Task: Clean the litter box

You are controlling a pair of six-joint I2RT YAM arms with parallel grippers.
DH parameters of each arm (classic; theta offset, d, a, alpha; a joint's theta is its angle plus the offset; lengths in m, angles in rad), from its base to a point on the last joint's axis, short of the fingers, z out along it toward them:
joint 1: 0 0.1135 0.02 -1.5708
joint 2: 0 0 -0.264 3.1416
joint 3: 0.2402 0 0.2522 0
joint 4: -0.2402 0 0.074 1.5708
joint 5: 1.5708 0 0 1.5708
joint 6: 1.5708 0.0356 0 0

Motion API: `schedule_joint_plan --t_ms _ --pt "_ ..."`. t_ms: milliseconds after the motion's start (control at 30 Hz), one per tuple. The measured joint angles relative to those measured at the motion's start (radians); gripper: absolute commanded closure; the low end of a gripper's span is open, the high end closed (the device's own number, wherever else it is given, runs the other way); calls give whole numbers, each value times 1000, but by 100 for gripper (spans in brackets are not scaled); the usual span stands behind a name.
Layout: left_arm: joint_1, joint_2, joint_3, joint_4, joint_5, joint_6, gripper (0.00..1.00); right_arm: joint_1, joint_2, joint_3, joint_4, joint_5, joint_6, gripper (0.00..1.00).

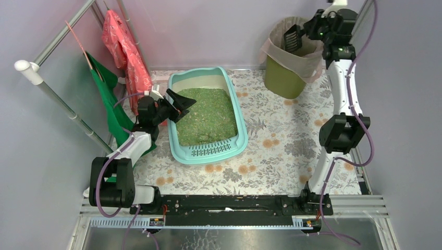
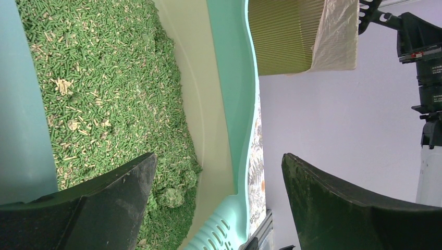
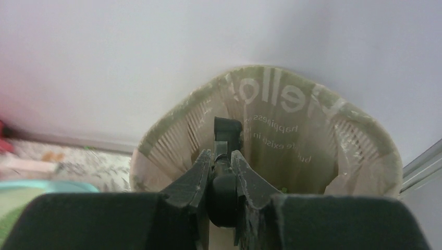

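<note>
The top view places the litter box [image 1: 238,117] on the floral worktop [image 1: 281,151], with the left hand [image 1: 182,108] spread wide and empty over its left rim. Both it and the right wrist view show the right hand [image 3: 222,159] clamped on the handle of a black scoop [image 1: 292,37] above the lined bin [image 1: 284,78]. What the scoop carries cannot be made out. A green cloth [image 1: 112,104] and a red cloth [image 1: 122,44] hang at the left.

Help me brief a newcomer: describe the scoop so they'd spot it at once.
Look to the far right corner of the floral table, where the olive bin stands. Above its bag-lined mouth the right gripper holds the scoop: the only dark, slotted tool there.
</note>
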Motion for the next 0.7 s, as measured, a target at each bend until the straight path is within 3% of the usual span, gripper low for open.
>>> schedule_joint_plan --t_ms 267,400,533,700 --pt "0 0 0 0 0 0 2 -142 -3 -65 127 -106 353 100" --pt "0 0 0 0 1 0 1 -158 -94 -314 337 -139 502 100" --pt "0 0 0 0 1 0 2 -149 -161 -453 491 -164 602 100" --pt "0 0 0 -1 1 1 2 -141 -247 -506 626 -164 620 100"
